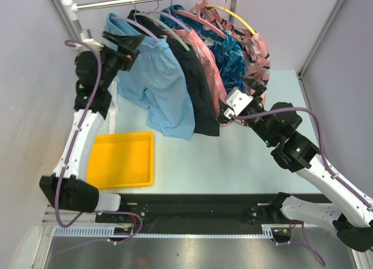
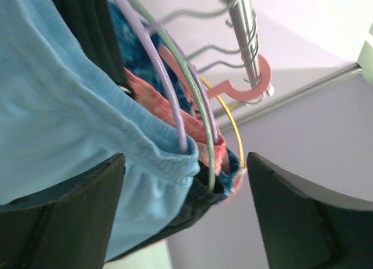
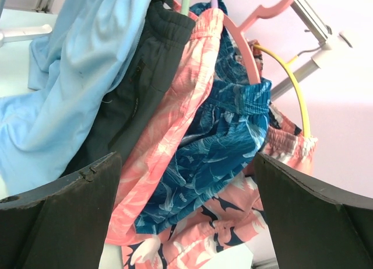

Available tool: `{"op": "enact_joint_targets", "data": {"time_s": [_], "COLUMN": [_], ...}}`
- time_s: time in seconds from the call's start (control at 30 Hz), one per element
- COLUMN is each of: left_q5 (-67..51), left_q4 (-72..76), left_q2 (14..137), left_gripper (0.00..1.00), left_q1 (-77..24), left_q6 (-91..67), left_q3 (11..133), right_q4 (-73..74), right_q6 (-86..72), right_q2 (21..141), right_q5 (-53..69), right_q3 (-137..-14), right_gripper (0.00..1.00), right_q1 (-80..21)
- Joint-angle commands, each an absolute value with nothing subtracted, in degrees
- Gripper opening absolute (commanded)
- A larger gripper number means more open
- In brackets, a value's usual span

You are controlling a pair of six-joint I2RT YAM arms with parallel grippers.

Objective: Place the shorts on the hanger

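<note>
The light sky-blue shorts [image 1: 157, 85] hang by their waistband on the lavender hanger [image 1: 143, 27], which is hooked on the rail at the left end of the row. My left gripper [image 1: 133, 47] is up at the waistband's left end, open. In the left wrist view the waistband [image 2: 169, 158] drapes over the hanger arm [image 2: 157, 70] between the spread fingers [image 2: 64, 222], apart from the right one. My right gripper [image 1: 255, 82] stands open by the patterned shorts at the right end. The right wrist view shows the blue shorts [image 3: 76, 65] at far left.
A metal rail [image 1: 151, 0] carries black shorts [image 1: 195, 88] on a green hanger [image 1: 175, 35], pink and dark-blue patterned shorts [image 1: 233, 53], a pink hanger [image 1: 204, 15] and a yellow hanger [image 1: 233, 15]. A yellow tray [image 1: 121, 159] lies at the front left of the table.
</note>
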State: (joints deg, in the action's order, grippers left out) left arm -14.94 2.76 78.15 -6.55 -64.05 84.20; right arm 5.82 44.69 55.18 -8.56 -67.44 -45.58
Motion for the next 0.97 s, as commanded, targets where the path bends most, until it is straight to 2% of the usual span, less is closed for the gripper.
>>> {"op": "enact_joint_targets", "data": {"time_s": [0.0,0.1,0.17,0.3,0.47,0.53,0.77,0.93], "left_q5": [-16.43,-25.61,-32.3,-38.13,-35.51,-33.32,-20.23,-15.47], "left_q4": [1.59,-7.26,-18.38,-33.63,-52.16,-54.66,-52.38,-52.39], "left_q2": [70.67,69.08,69.69,68.38,66.72,65.4,54.85,54.93], "left_gripper": [0.99,1.0,1.0,1.0,1.0,1.0,1.0,1.0], "left_q1": [-0.55,3.24,3.52,4.75,4.92,4.92,4.83,3.69], "left_q6": [-55.03,-45.29,-31.08,-14.8,-0.19,6.23,12.83,15.46], "left_q3": [81.39,84.96,88.92,94.74,94.14,92.03,74.2,71.28], "right_q4": [5.8,6.94,8.34,12.81,20.54,22.93,30.32,30.67], "right_q6": [41.32,38.69,36.57,28.85,16.38,13.38,4.93,2.99], "right_q2": [53.18,52.65,52.21,51.16,49.05,48.08,42.63,42.36], "right_q5": [-8.79,-8.61,-8.61,-8.61,-6.51,-5.28,-1.06,1.32], "right_q3": [-67.85,-67.76,-67.68,-67.68,-66.89,-66.1,-61.18,-60.12], "right_gripper": [1.0,1.0,1.0,1.0,1.0,1.0,1.0,1.0], "right_q1": [-44.39,-43.24,-41.58,-36.84,-27.27,-24.53,-16.79,-15.12]}}
